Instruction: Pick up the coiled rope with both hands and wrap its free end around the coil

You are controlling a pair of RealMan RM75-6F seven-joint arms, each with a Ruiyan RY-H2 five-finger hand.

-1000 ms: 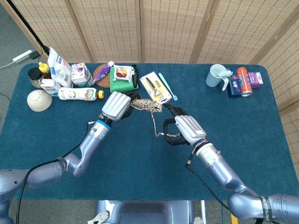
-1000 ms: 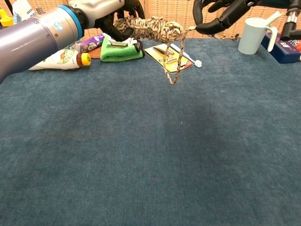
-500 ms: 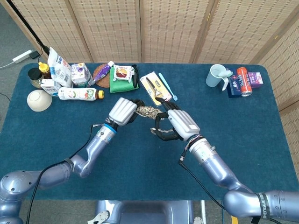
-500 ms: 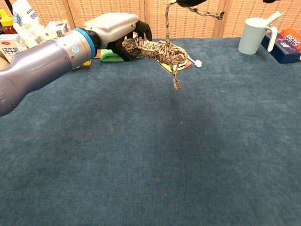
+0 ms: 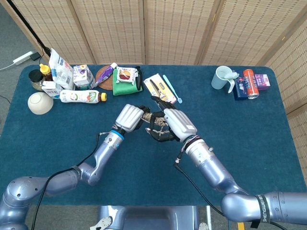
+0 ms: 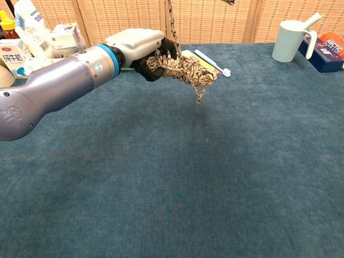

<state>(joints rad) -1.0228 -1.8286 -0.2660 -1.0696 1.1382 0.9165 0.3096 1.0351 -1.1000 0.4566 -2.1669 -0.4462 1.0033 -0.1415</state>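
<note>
The coiled rope (image 6: 184, 70) is a tan-and-brown speckled bundle held above the blue table. My left hand (image 6: 138, 49) grips its left end; in the head view that left hand (image 5: 130, 117) sits just left of the coil (image 5: 154, 118). One strand runs straight up from the coil and out of the top of the chest view. My right hand (image 5: 175, 123) is over the coil's right side in the head view, fingers curled down around the rope; the chest view does not show it. A short loose loop hangs under the coil.
A yellow card with scissors (image 5: 159, 89) and a light blue toothbrush (image 5: 172, 88) lie behind the hands. A green cloth (image 5: 127, 80), bottles, cartons and a bowl (image 5: 40, 102) crowd the back left. A mug (image 5: 222, 77), can and box stand at the back right.
Both hands came closer together and toward the table's middle. My right hand rose out of the chest view, lifting the strand from beside the coil to above it. The coil dropped lower.
</note>
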